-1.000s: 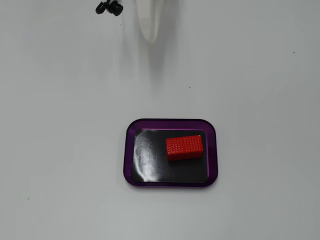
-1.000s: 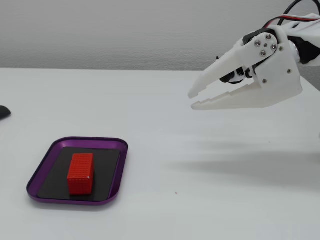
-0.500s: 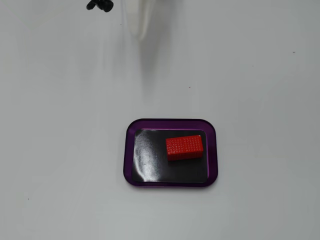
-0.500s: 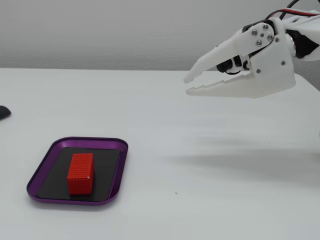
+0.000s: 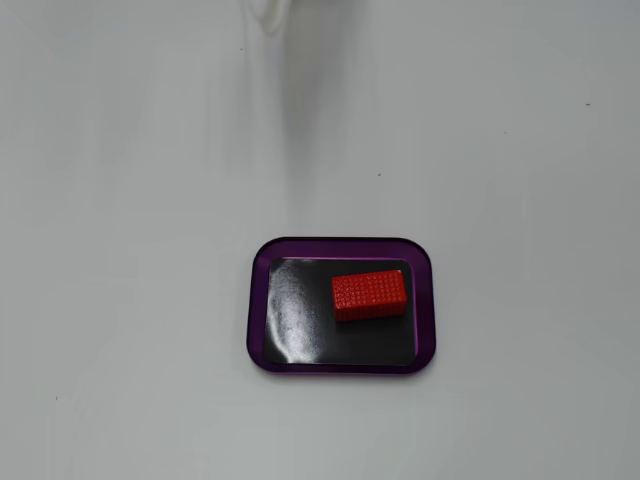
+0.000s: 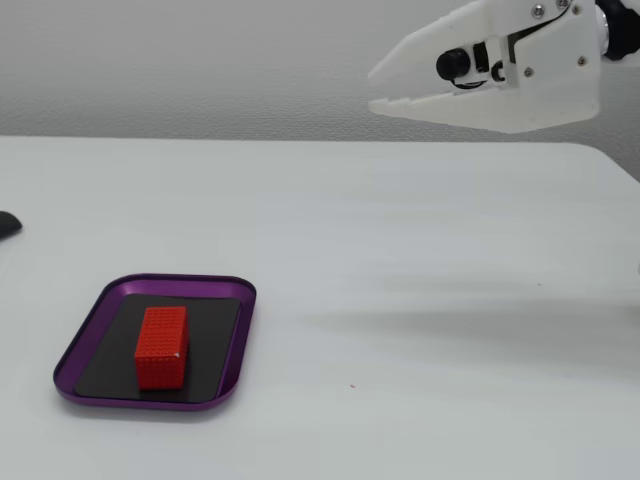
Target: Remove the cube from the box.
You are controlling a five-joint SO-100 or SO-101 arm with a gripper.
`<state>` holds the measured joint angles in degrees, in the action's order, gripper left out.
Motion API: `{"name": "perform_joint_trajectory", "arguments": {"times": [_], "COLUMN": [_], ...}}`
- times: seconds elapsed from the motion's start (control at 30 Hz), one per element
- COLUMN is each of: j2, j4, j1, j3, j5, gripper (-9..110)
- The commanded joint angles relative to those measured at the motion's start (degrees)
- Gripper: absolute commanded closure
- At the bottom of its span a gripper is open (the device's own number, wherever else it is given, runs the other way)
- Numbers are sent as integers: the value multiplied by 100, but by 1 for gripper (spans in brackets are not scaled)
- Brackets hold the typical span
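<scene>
A fixed view from above shows the box [image 5: 341, 305] on the white table [image 5: 120, 300], its purple rim unbroken and its long side running left to right. The cube [image 5: 369, 294] lies flat on the glossy black floor, in the right half of the box, nearer the far rim than the near one and turned slightly off square. Only a white sliver of my gripper [image 5: 272, 12] enters at the top edge, left of centre, well apart from the box. My jaw state cannot be read from this angle.

A fixed view from the side shows my gripper [image 6: 371, 88] high in the upper right, raised well above the table [image 6: 420, 280] and pointing left. The two white fingers [image 6: 420, 104] stand narrowly parted at the tips, with nothing between them. The box [image 6: 240, 330] sits at lower left, far from my fingertips. The cube [image 6: 161, 346] rests inside it, its short end facing the camera, untouched. A small dark object [image 6: 8, 224] lies at the left edge of the table; its nature cannot be determined.
</scene>
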<state>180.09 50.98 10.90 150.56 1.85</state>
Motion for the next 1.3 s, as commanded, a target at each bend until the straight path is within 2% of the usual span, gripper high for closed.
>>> {"name": "perform_joint_trajectory", "arguments": {"times": [0.0, 0.23, 0.47, 0.73, 1.03, 1.27], "j2": [-1020, -4430, -6917, -7576, -7620, -8095], "j4": [-79, 352, 1345, 1389, 1213, 1055], "j1": [-185, -1459, -1582, -1556, -1556, -1547], "j3": [-642, -2769, -4711, -5080, -5115, -5801], "j5": [26, 44, -44, 53, 149, 220], "gripper": [102, 101, 101, 101, 80, 77]}}
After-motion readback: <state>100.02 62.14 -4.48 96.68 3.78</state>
